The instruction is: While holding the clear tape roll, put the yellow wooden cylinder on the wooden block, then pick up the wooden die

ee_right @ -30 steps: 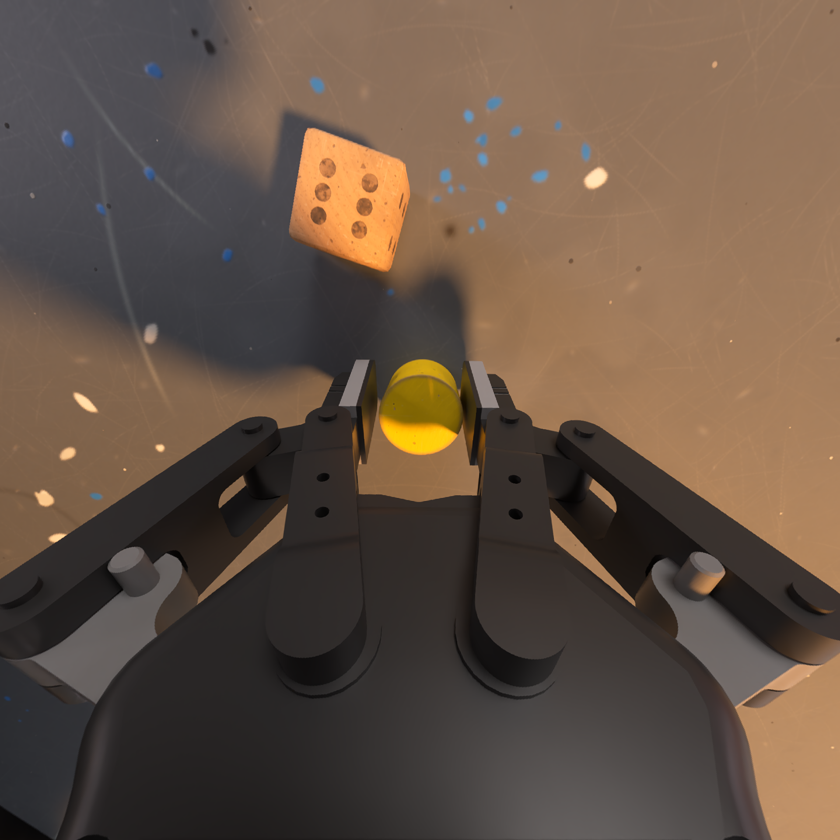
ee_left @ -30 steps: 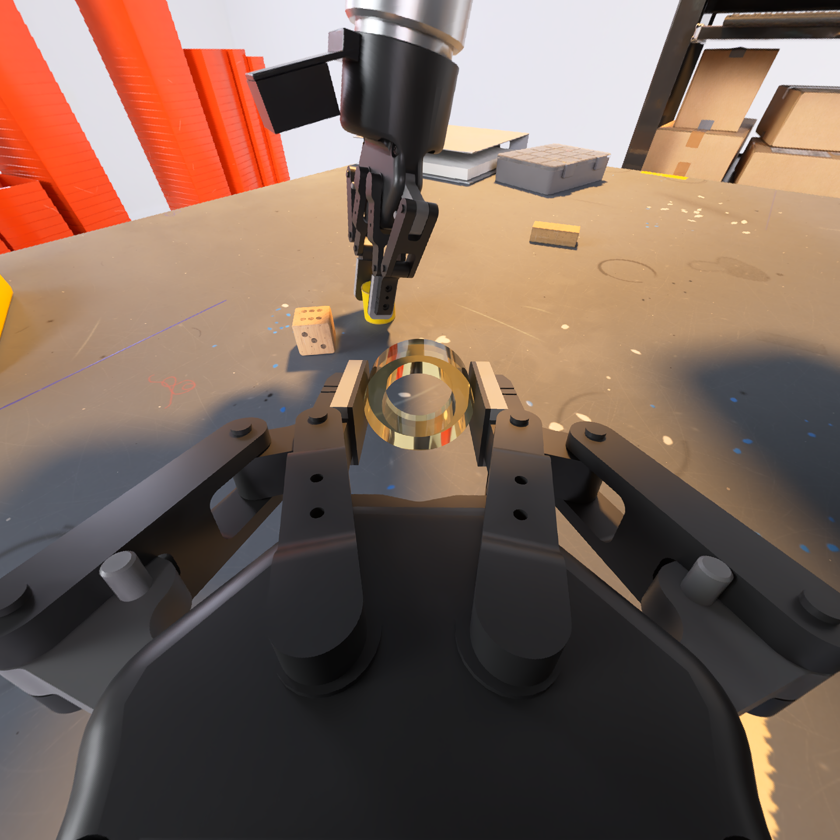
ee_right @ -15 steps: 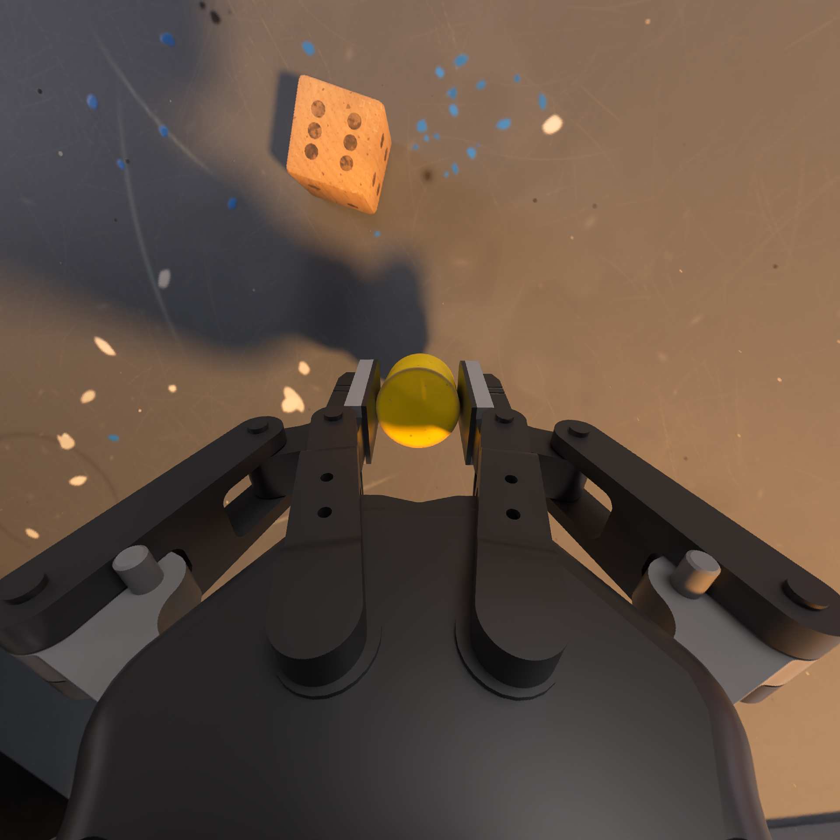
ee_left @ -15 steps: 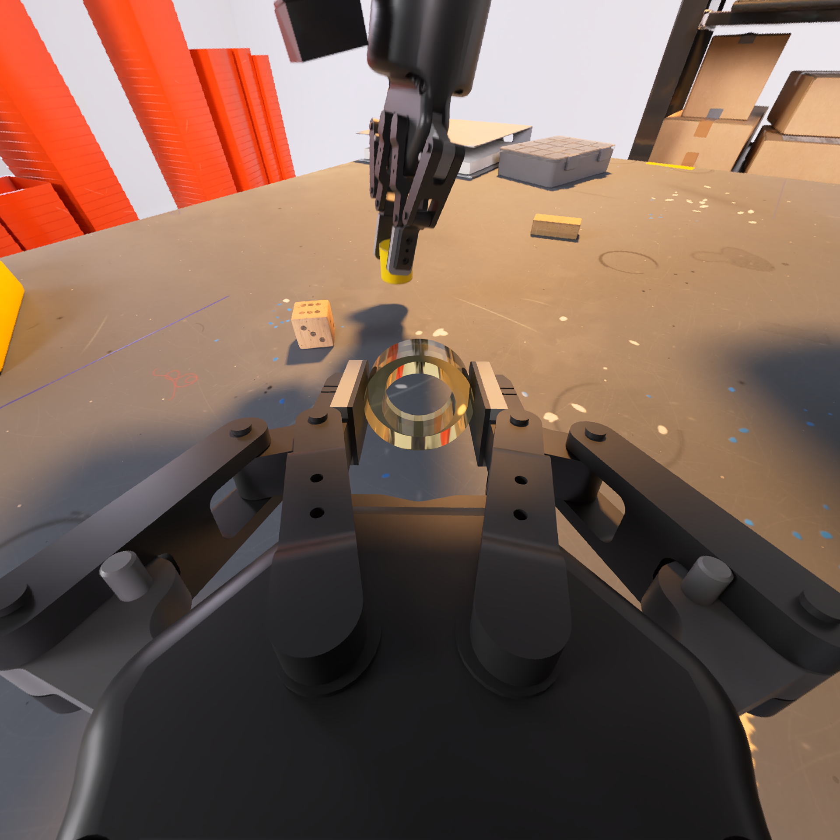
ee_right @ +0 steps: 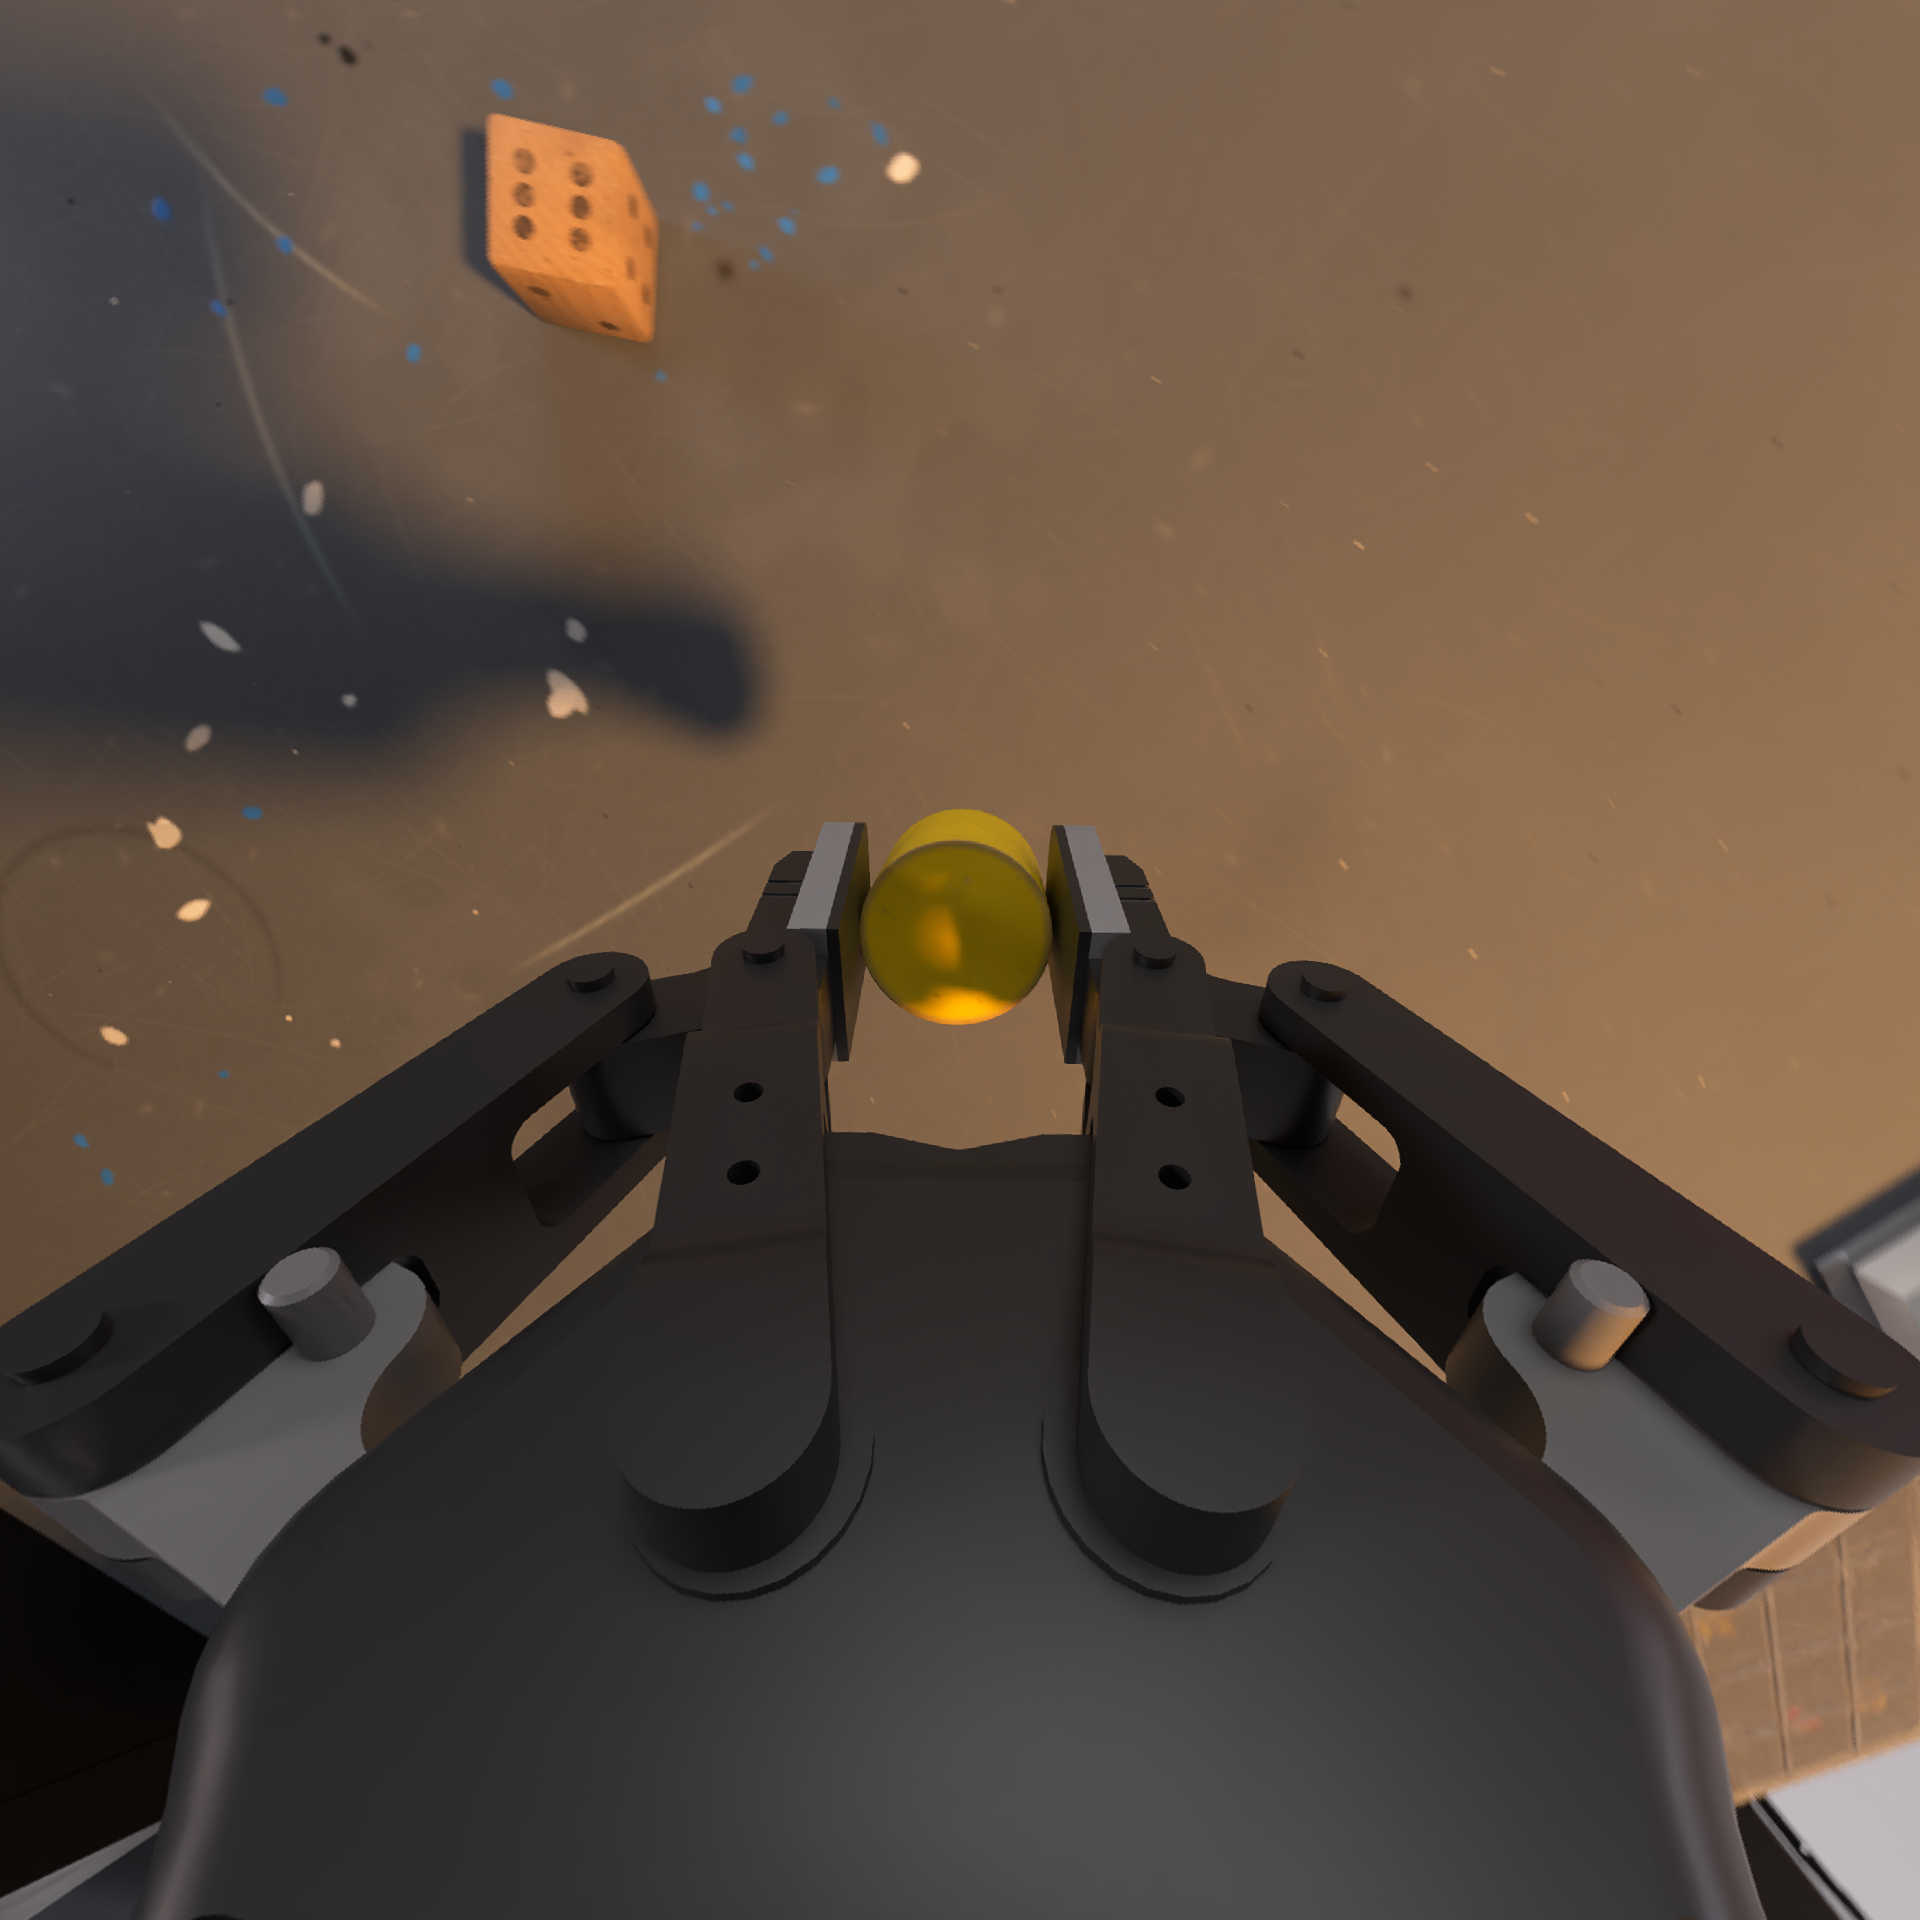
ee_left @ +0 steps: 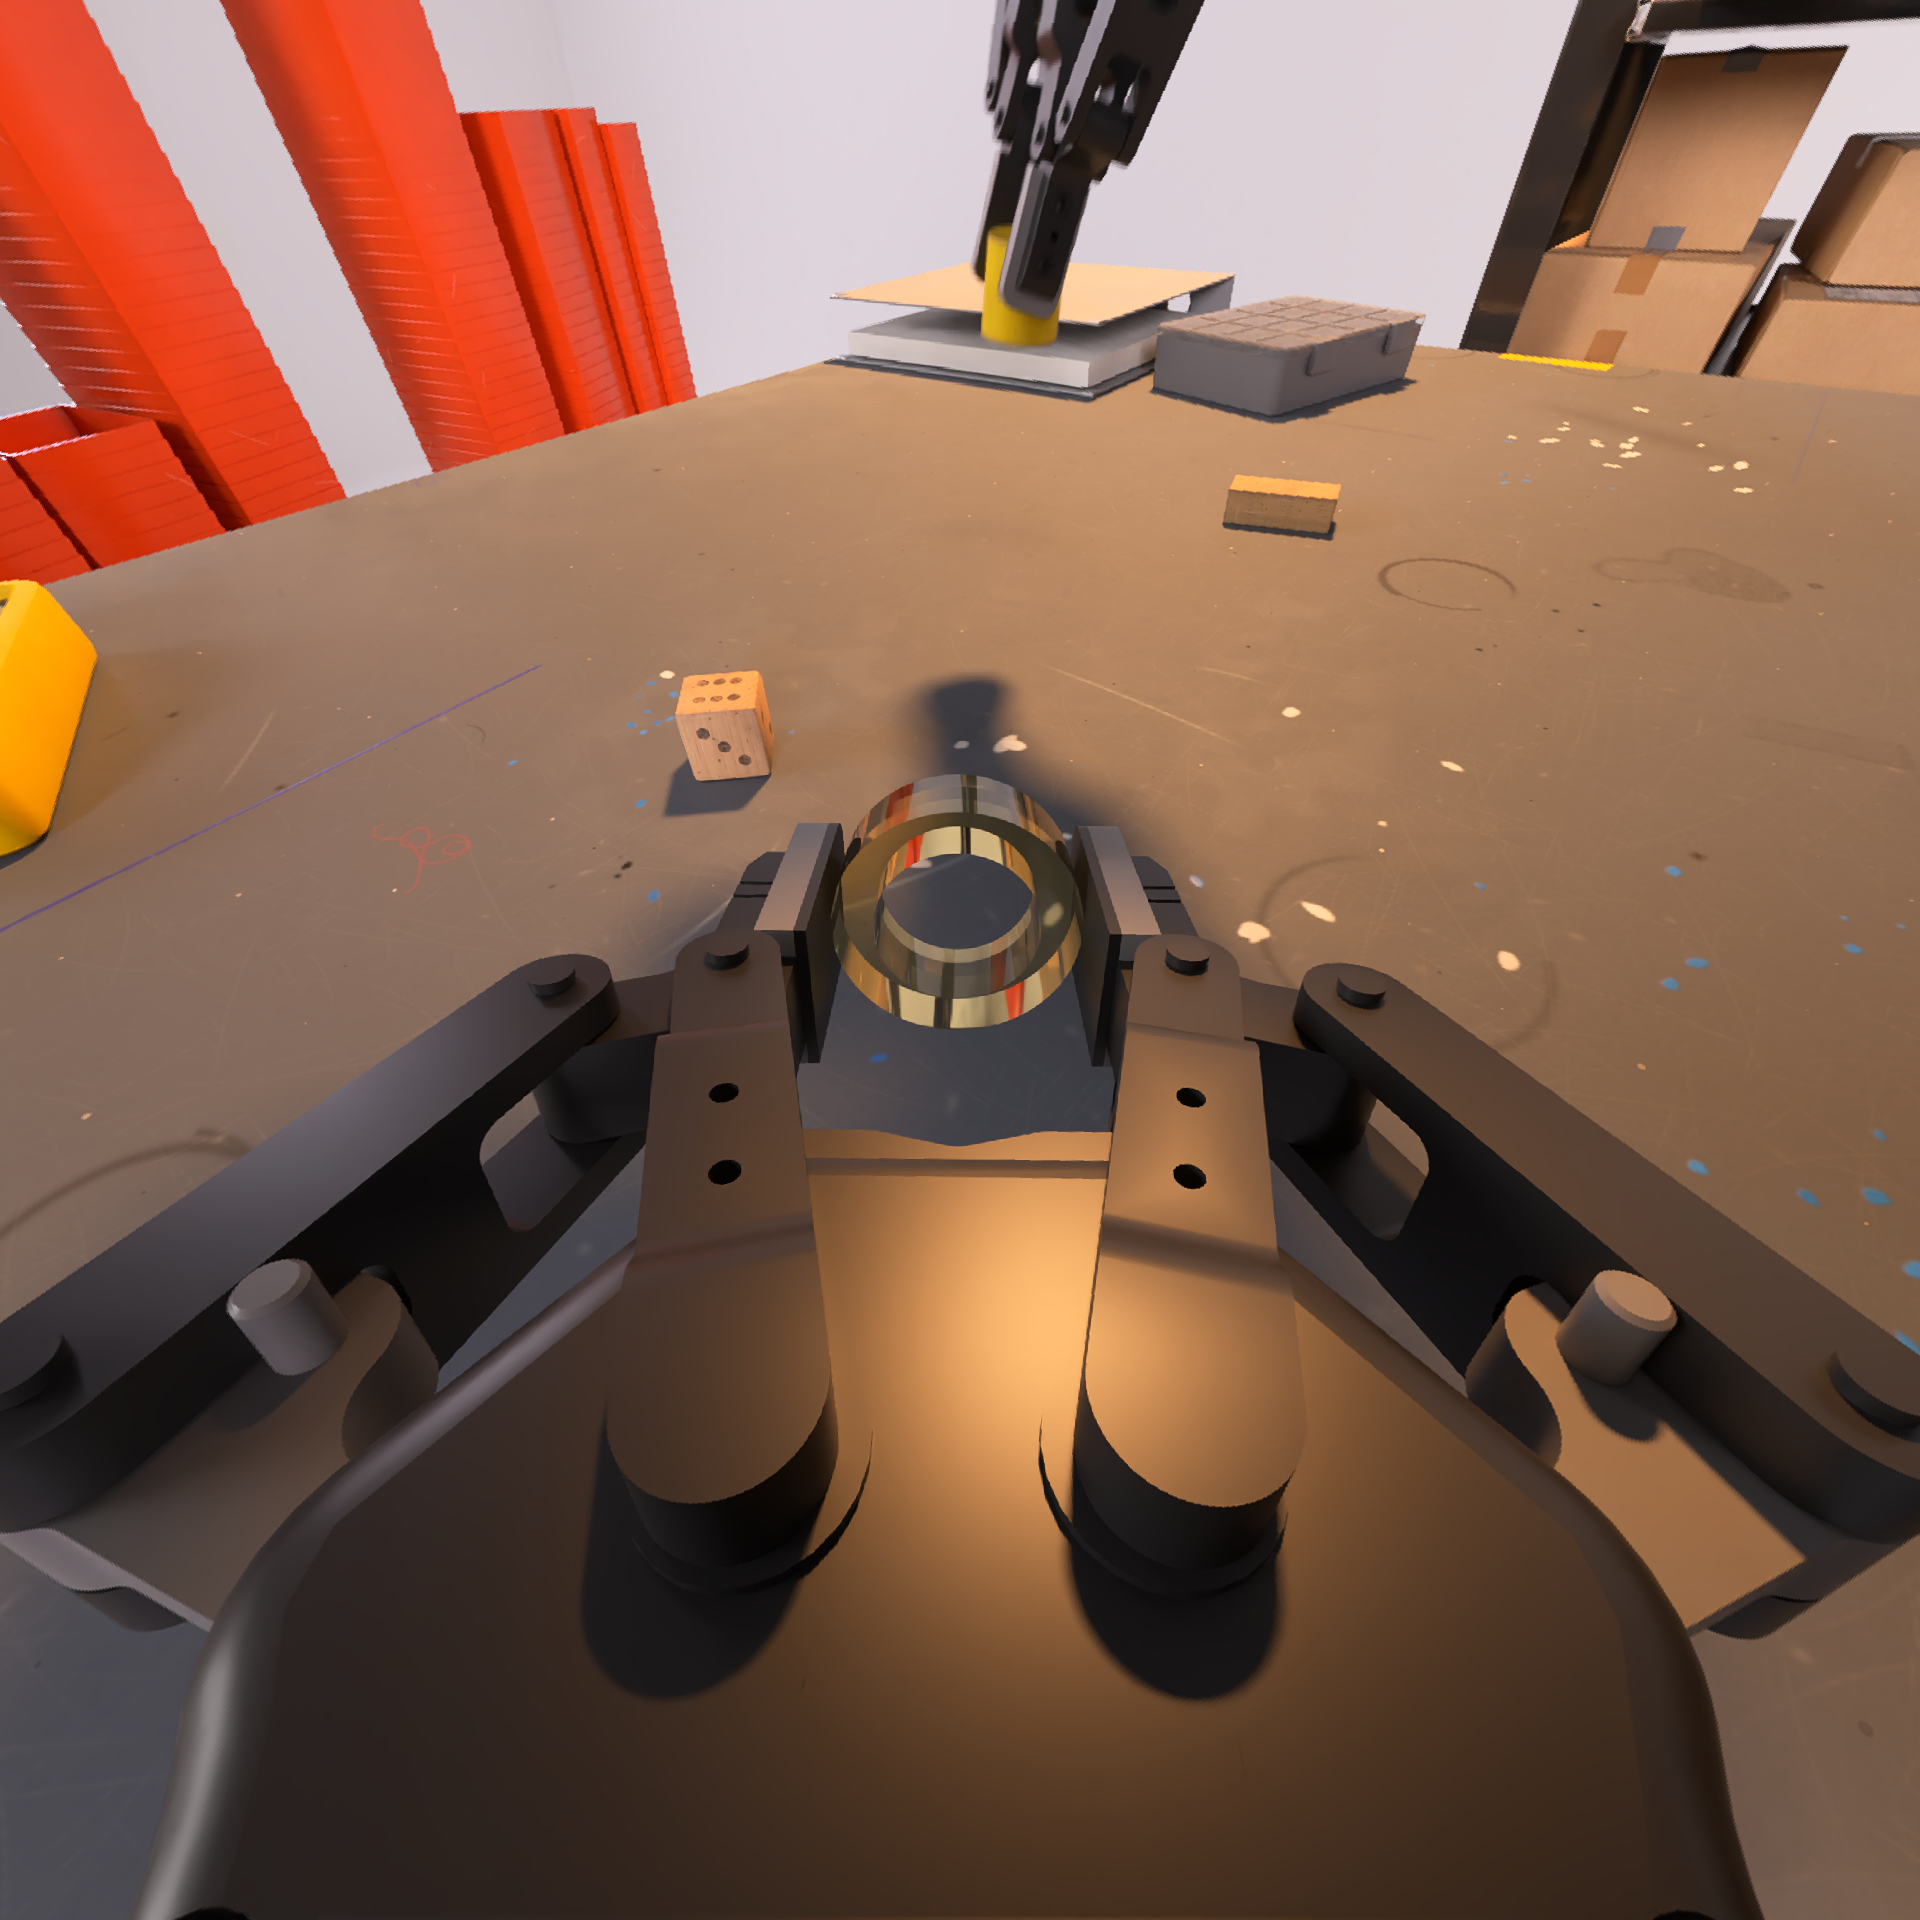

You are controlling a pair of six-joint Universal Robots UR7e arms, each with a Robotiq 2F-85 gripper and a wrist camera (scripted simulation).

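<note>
My left gripper (ee_left: pixel 956 914) is shut on the clear tape roll (ee_left: pixel 951 971) and holds it above the table. My right gripper (ee_right: pixel 956 925) is shut on the yellow wooden cylinder (ee_right: pixel 954 920), high above the table; in the left wrist view the right gripper (ee_left: pixel 1023 281) hangs far ahead with the cylinder (ee_left: pixel 1013 317) sticking out below it. The wooden die (ee_left: pixel 724 724) sits on the table ahead-left of the tape roll; it also shows in the right wrist view (ee_right: pixel 571 229). The wooden block (ee_left: pixel 1281 505) lies flat at the far right.
A grey binder with a cardboard sheet (ee_left: pixel 997 348) and a grey lidded case (ee_left: pixel 1283 353) stand at the table's far edge. Red stacks (ee_left: pixel 416 260) rise at the back left. A yellow object (ee_left: pixel 36 707) sits at the left edge. Cardboard boxes (ee_left: pixel 1714 208) fill shelving at the right.
My right gripper has risen with the yellow cylinder and moved away from the die. The left gripper has kept its hold on the tape roll and lifted a little.
</note>
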